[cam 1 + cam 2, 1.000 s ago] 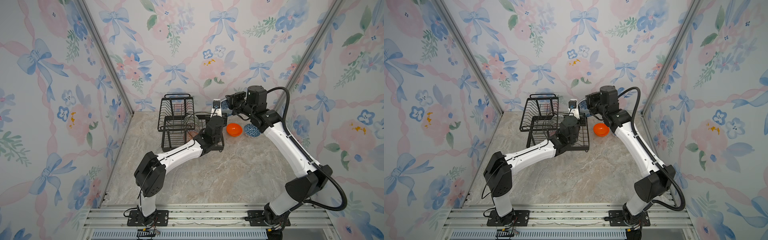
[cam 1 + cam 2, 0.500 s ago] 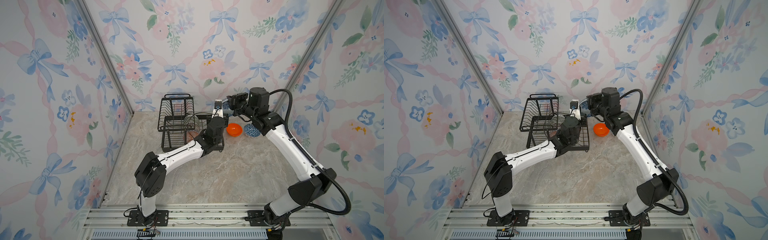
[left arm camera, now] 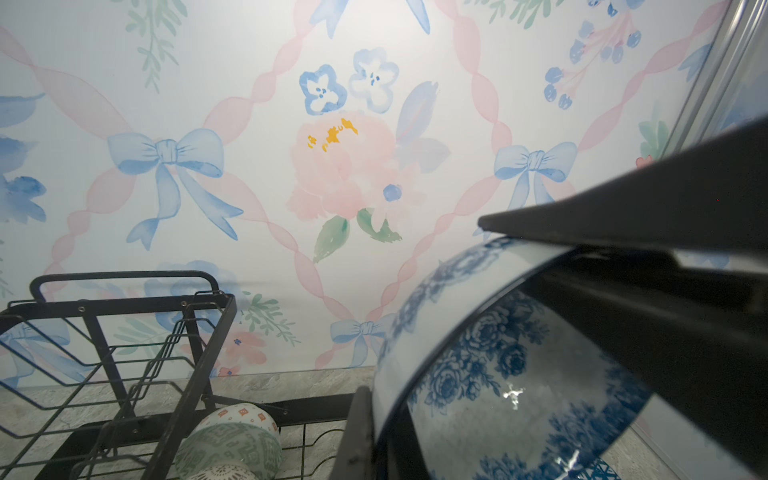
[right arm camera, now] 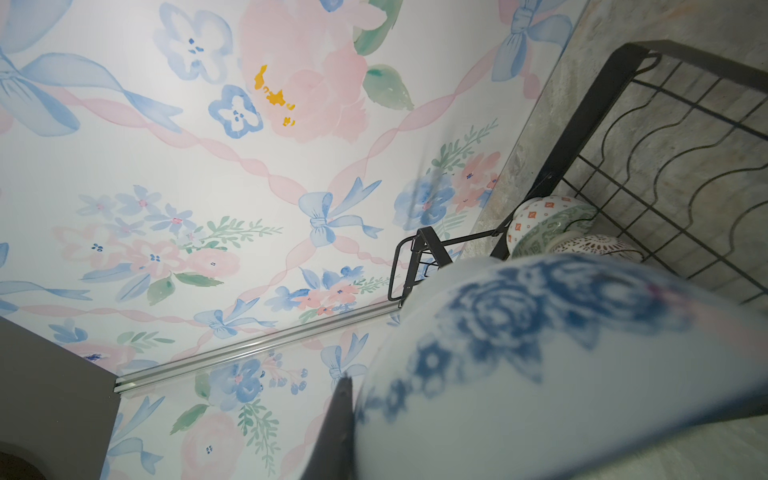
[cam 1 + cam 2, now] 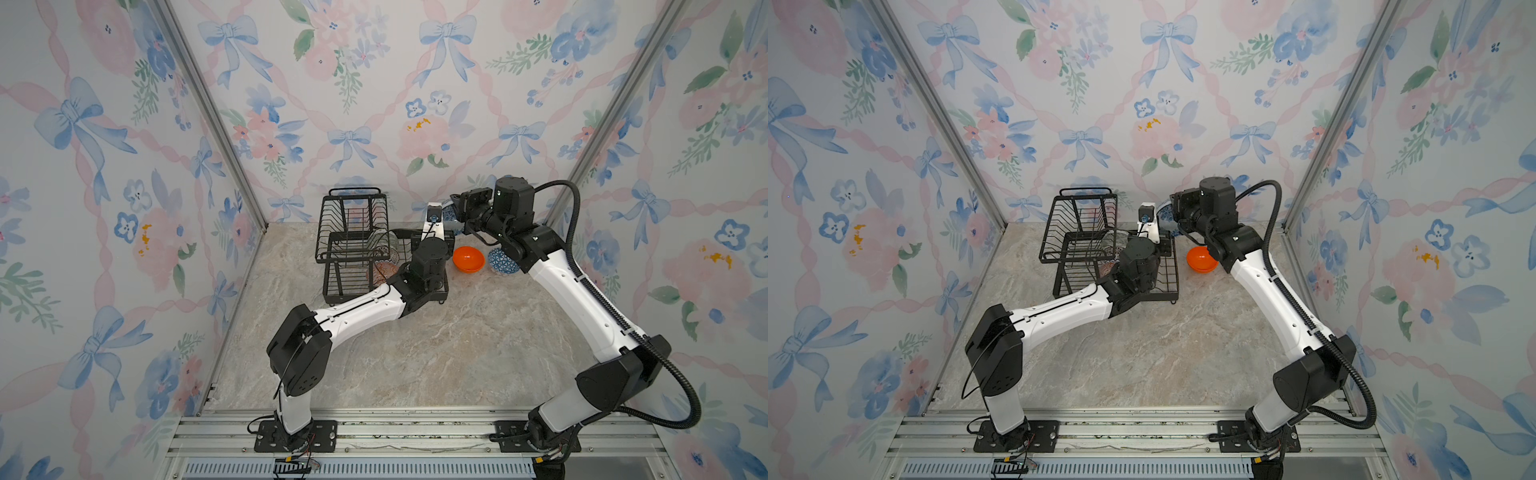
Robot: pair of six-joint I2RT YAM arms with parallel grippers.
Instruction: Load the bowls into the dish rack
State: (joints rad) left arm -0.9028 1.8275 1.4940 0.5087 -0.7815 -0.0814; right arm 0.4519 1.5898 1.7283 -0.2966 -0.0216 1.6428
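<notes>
I count it half done: the orange-and-white patterned bowl point(image 3: 239, 415), the grey-green patterned bowl point(image 3: 228, 449) and the white brown-lattice bowl point(image 4: 594, 245) sit in the lower tier of the black wire dish rack point(image 5: 353, 232). The glossy plain orange bowl point(image 5: 468, 258) and the blue geometric bowl point(image 5: 500, 262) lie on the marble tabletop point(image 5: 415, 353). The blue-and-white floral bowl point(image 3: 498, 374) hangs by the rack's far right corner. Both arms reach in to it — the left gripper point(image 3: 370, 399) and the right gripper point(image 5: 457, 210) each look pinched narrow on its rim.

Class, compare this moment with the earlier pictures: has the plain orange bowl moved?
No. In both top views the orange bowl keeps its place just right of the dish rack, with the same gap between them.
</notes>
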